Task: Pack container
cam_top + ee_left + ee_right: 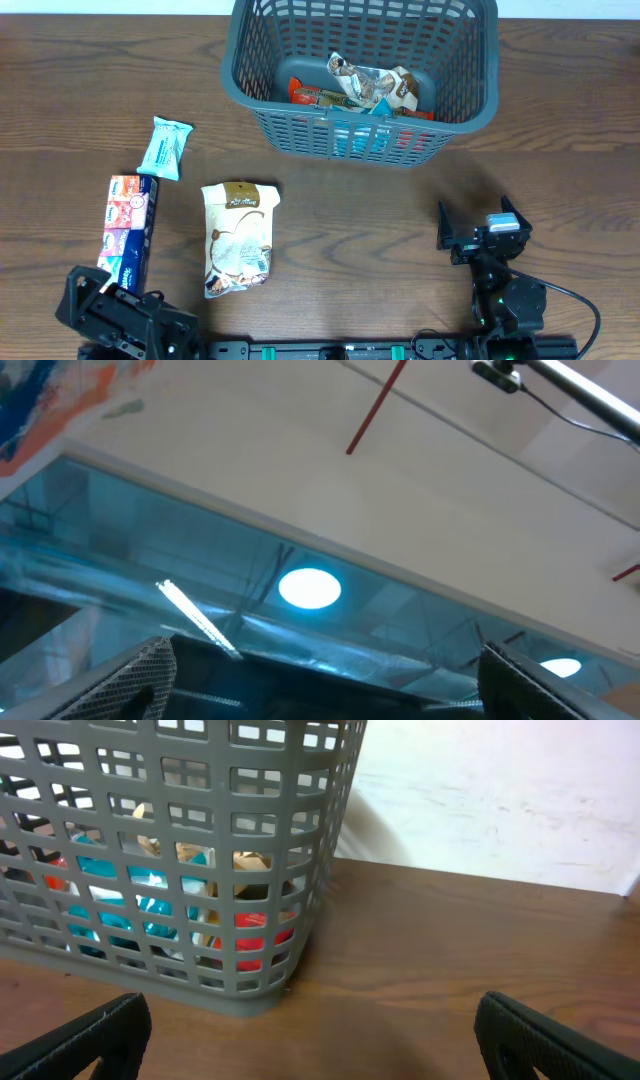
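Observation:
The dark grey slotted container [462, 112] stands at the back middle of the table and holds several snack packets [372, 88]. Its near corner shows in the right wrist view [250, 975]. On the left lie a white-and-brown pouch [238, 238], a light blue packet [165, 147] and a long multicoloured pack [131, 228]. My right gripper [478, 228] is open and empty, low over the table in front of the container [315, 1040]. My left gripper [112, 308] sits at the front left corner, open and empty, its camera facing the ceiling [320, 680].
The left wrist view shows ceiling, a round lamp [310, 588] and glass panels. The table's front edge runs along a metal rail between the arms. Bare wood [360, 230] lies between the pouch and the right gripper.

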You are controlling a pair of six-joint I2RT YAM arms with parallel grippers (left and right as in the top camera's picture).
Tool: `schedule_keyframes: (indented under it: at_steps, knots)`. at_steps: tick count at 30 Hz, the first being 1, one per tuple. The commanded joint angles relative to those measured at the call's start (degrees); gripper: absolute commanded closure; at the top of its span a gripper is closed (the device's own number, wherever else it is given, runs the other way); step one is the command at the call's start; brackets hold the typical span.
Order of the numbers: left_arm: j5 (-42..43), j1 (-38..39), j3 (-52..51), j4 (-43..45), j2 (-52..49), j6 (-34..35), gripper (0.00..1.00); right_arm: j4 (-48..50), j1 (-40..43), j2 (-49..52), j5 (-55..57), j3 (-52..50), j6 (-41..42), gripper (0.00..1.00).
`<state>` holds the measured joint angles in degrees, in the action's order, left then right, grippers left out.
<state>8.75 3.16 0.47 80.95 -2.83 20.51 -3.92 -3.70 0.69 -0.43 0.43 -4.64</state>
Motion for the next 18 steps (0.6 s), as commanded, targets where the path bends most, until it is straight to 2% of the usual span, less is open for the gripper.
schedule_keyframes:
  at_steps: [1,8,18]
  knots:
    - [1.9,-0.1,0.8,0.5,0.7,-1.2,0.05,-0.2,0.3,-0.3,0.0,-0.1,-0.6,0.01]
    - [3.0,-0.1,0.8,0.5,0.7,-1.3,0.05,-0.2,0.3,-0.3,0.0,-0.1,-0.6,0.01]
    - [3.3,-0.1,0.8,1.8,0.7,-4.8,0.05,-0.2,0.3,-0.3,0.0,-0.1,-0.6,0.01]
